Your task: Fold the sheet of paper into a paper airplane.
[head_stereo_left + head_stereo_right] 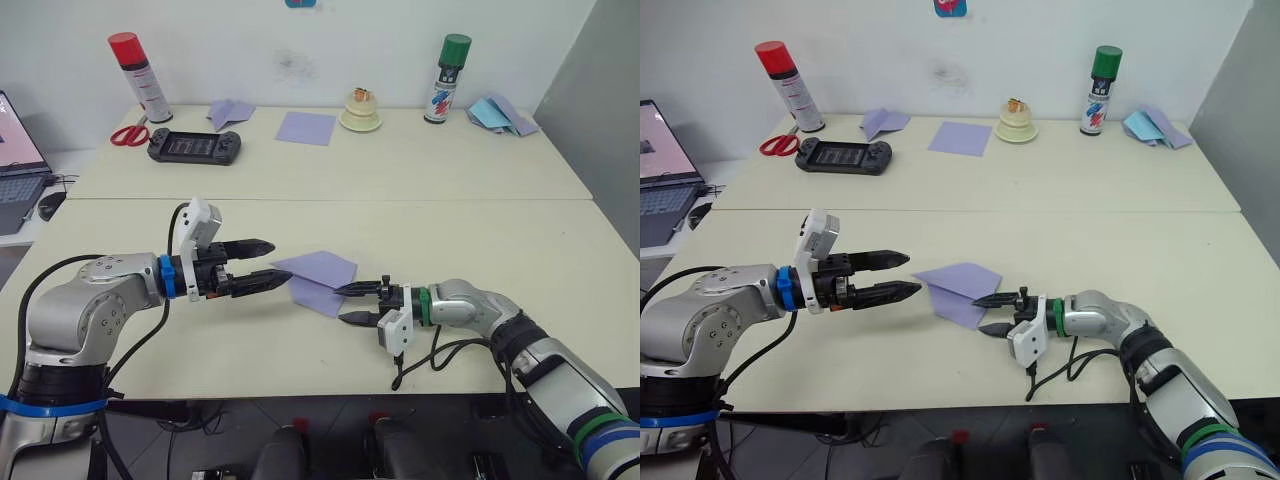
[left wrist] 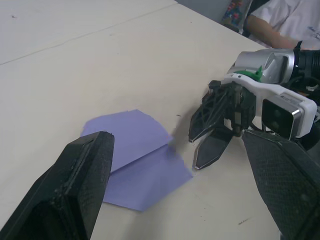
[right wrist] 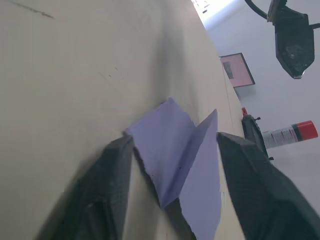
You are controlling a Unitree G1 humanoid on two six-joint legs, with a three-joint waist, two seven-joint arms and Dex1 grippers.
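The partly folded sheet of paper [image 1: 318, 279] lay on the table [image 1: 480, 230] between the left gripper [image 1: 262, 267] and right gripper [image 1: 349, 304], both released and gripping nothing.

We see thin lavender-purple paper sheet [image 1: 318, 279], partly folded along centre crease, one flap slightly raised, lying on near cream table between our grippers.

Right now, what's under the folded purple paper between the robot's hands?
The folded lavender-purple sheet of paper lies on the cream table. Whatever the sheet covers is hidden.
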